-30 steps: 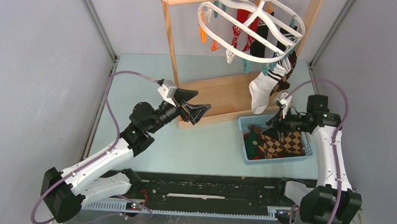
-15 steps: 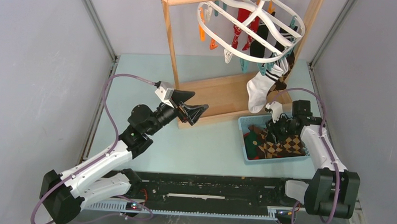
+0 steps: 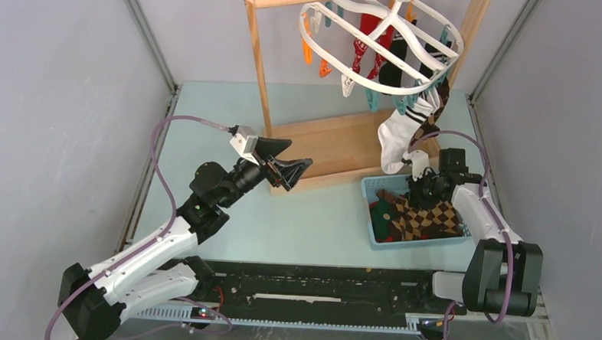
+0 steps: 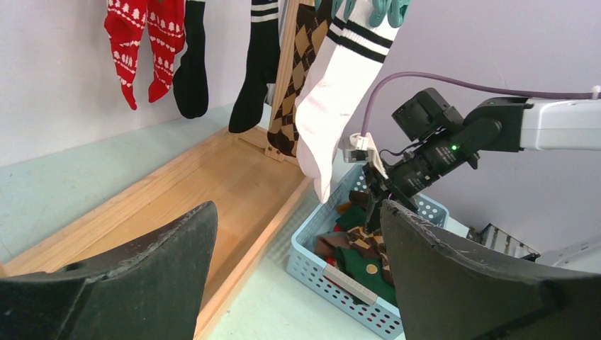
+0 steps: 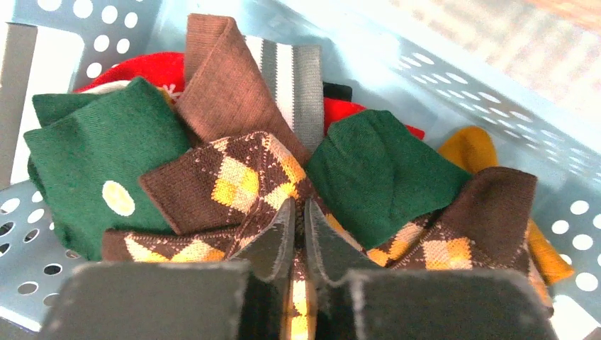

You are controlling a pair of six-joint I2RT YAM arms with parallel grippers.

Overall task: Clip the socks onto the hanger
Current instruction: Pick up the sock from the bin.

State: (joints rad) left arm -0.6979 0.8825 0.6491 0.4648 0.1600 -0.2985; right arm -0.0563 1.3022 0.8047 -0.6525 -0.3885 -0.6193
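Socks (image 3: pixel 397 136) hang clipped on the hanger (image 3: pixel 386 89); more fill the basket (image 3: pixel 417 241).
Left wrist: left gripper (image 4: pixel 298 211) gapes wide, empty, above the rack (image 4: pixel 212 170).
Right wrist: right gripper (image 5: pixel 299 205) pinches an argyle sock (image 5: pixel 234 177) in the basket.

L arm (image 3: pixel 164 241) is stretched fwd and to the right, wrist roughly level. L gripper (image 3: pixel 299 154) is seen w/ jaws spread wide, nothing between them. R arm (image 3: pixel 486 220) is folded at the elbow, wrist pitched down. R gripper (image 5: pixel 299 207) is pinched nearly together on a fold of argyle sock (image 5: pixel 234 177).
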